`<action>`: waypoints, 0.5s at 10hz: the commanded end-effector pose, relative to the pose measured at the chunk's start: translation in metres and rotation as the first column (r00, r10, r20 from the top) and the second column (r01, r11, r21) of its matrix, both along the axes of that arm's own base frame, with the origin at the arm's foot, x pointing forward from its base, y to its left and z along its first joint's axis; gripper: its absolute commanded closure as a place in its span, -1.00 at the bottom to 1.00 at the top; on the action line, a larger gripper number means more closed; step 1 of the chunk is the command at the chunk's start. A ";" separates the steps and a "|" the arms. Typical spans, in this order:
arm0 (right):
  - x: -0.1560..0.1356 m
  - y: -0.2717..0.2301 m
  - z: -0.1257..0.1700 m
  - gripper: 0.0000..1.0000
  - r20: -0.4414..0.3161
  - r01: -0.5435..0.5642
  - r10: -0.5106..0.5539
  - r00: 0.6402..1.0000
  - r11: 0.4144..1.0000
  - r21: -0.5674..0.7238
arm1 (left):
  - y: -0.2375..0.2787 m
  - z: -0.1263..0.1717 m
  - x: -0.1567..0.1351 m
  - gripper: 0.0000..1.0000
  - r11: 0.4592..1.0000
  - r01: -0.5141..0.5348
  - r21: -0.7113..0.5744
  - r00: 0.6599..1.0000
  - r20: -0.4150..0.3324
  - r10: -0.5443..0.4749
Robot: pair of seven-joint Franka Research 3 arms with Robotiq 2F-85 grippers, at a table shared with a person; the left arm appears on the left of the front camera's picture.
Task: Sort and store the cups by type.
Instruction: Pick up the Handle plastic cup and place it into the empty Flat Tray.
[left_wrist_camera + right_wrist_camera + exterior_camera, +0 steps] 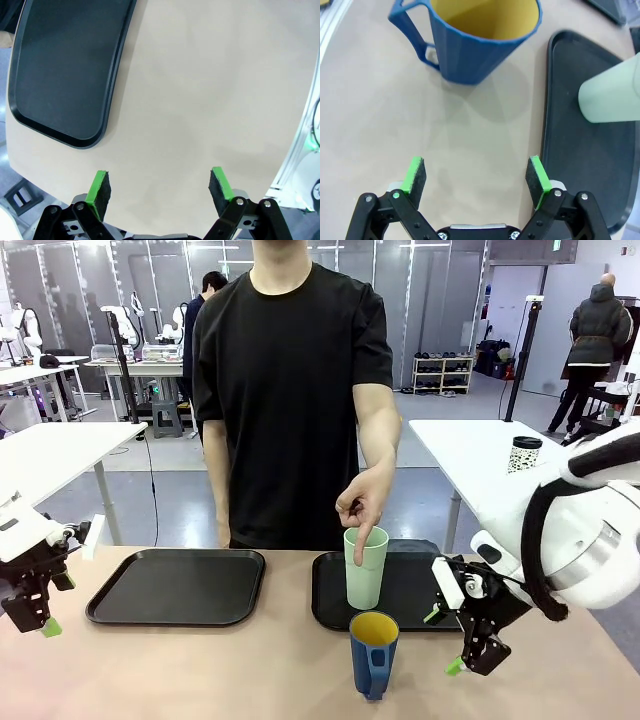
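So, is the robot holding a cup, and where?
No. The robot's left hand and right hand are open, holding nothing. The person's hand touches the green cup at its rim.

Beige flat tabletop (pixel 250 670) carried two black rectangular plastic trays, well apart: left tray (pixel 180 585), right tray (pixel 410 590). Dark blue handled mug with yellow inside (pixel 373 658) stood upright on bare tabletop, just robot-side of the right tray.

Bright, even overhead light; soft shadows, wide-angle edge distortion.
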State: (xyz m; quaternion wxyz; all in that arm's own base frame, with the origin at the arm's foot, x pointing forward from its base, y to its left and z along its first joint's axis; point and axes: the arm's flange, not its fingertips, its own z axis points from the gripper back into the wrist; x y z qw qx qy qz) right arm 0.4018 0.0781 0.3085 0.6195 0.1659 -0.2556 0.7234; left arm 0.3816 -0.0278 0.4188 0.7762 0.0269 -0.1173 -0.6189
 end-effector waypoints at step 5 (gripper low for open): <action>-0.016 -0.028 -0.049 -1.00 -0.065 -0.035 0.065 0.996 0.920 0.390 | -0.001 0.001 0.000 -1.00 1.000 -0.012 0.019 1.000 0.007 0.012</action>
